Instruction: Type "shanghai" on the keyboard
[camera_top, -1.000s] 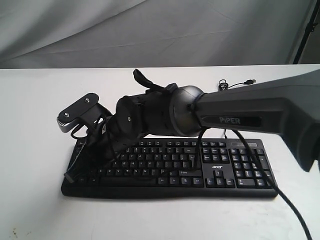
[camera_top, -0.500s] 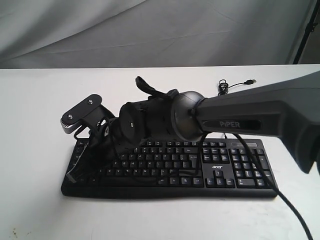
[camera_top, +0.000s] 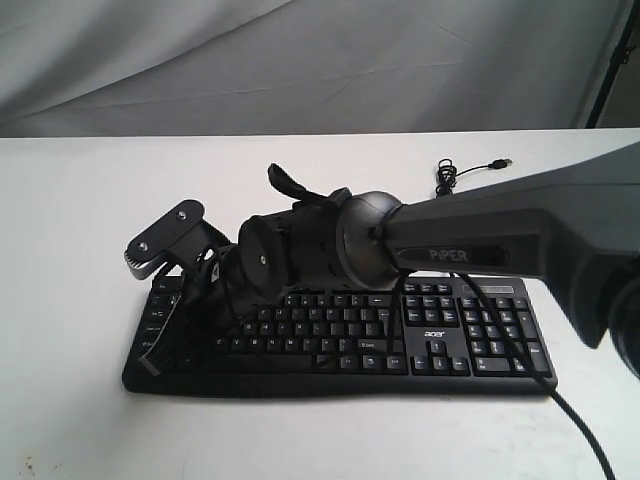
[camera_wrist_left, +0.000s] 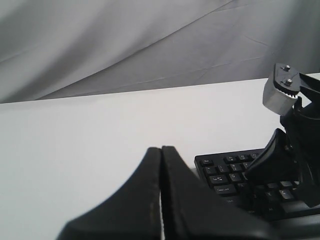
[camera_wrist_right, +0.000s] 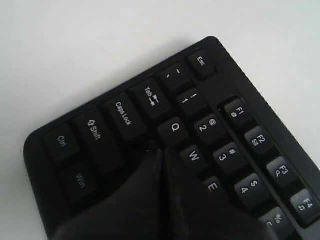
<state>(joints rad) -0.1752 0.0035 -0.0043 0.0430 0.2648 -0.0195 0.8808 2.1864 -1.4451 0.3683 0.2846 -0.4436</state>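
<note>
The black keyboard (camera_top: 440, 335) lies on the white table, its acer logo above the arrow keys. My right arm reaches across it to its left end, where the right gripper (camera_top: 183, 322) is shut and points down at the keys. In the right wrist view the shut tips (camera_wrist_right: 162, 150) sit just below the Q key (camera_wrist_right: 174, 128), between Caps Lock and W, hiding the key under them. My left gripper (camera_wrist_left: 161, 148) is shut on nothing above bare table, well away from the keyboard. It does not show in the exterior view.
The keyboard's thin black USB cable (camera_top: 465, 168) lies coiled on the table behind it, plug free. The right arm's own cable (camera_top: 570, 420) hangs over the numeric pad. White table (camera_top: 70, 250) surrounds the keyboard; a grey cloth backdrop (camera_top: 300, 60) hangs behind.
The right wrist has shifted slightly right and dipped lower over the keyboard's left end. The keyboard has stayed put.
</note>
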